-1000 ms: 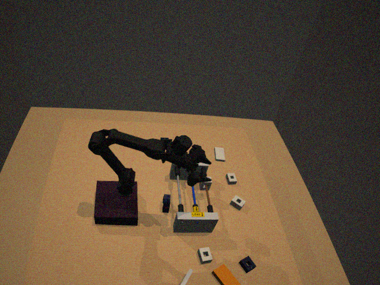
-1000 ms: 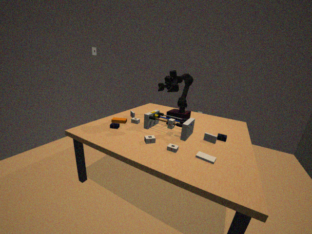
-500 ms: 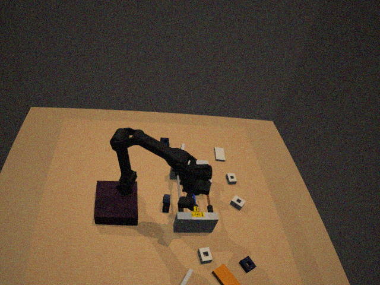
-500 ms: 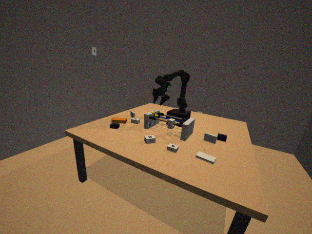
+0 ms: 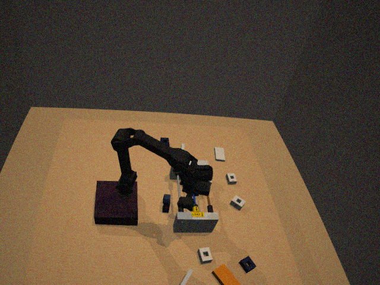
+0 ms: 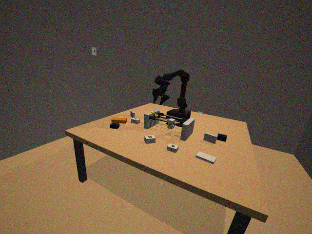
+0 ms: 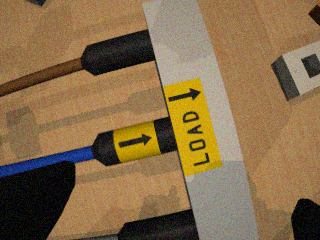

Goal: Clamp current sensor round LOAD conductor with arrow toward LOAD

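The sensor (image 5: 165, 202), dark blue, stands upright on the table left of the fixture, near its front end block (image 5: 184, 225) (image 7: 175, 34). That block carries the yellow LOAD label (image 5: 198, 214) (image 7: 191, 127). The blue conductor (image 5: 194, 199) (image 7: 40, 167) (image 6: 166, 117) runs into it, with a yellow arrow sleeve (image 7: 134, 144). A brown conductor (image 7: 40, 76) and a grey one (image 5: 179, 188) flank it. My gripper (image 5: 196, 193) (image 6: 159, 100) (image 7: 188, 195) is open and empty. It hangs above the LOAD end of the conductors, pointing down.
A white block (image 6: 171, 123) sits clamped on the brown conductor. White cubes (image 5: 231, 177) (image 5: 237, 202) (image 5: 205, 254) (image 7: 300, 74), dark blue blocks (image 5: 247, 263) (image 5: 164, 141), an orange slab (image 5: 225, 274) and a white plate (image 5: 219, 153) lie around the fixture.
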Controlling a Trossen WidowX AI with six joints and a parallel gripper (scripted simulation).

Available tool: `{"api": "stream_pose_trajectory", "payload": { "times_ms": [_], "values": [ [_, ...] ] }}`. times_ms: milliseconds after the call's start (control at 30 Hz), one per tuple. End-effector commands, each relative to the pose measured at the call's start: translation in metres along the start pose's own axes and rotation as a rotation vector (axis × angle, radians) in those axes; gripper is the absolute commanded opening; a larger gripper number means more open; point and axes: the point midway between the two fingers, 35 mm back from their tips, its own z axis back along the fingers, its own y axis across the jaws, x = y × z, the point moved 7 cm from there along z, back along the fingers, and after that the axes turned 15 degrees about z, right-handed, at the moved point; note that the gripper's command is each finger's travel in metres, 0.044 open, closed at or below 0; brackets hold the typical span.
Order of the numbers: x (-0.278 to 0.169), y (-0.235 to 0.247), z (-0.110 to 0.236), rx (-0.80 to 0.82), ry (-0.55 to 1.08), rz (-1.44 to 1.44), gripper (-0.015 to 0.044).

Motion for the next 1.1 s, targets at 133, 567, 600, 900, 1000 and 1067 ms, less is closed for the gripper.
{"api": "stream_pose_trajectory", "payload": {
  "times_ms": [133,567,600,900,1000,1067],
  "values": [
    [-0.021,0.03,-0.01,0.052,0.086,0.074,0.044],
    [-0.103,0.1,-0.028,0.172,0.368,0.324,0.044],
    [-0.104,0.1,-0.029,0.172,0.368,0.324,0.044],
    [-0.107,0.101,-0.041,0.171,0.368,0.324,0.044],
    [-0.109,0.102,-0.046,0.171,0.368,0.324,0.044],
    [-0.11,0.102,-0.049,0.171,0.368,0.324,0.044]
  ]
}}
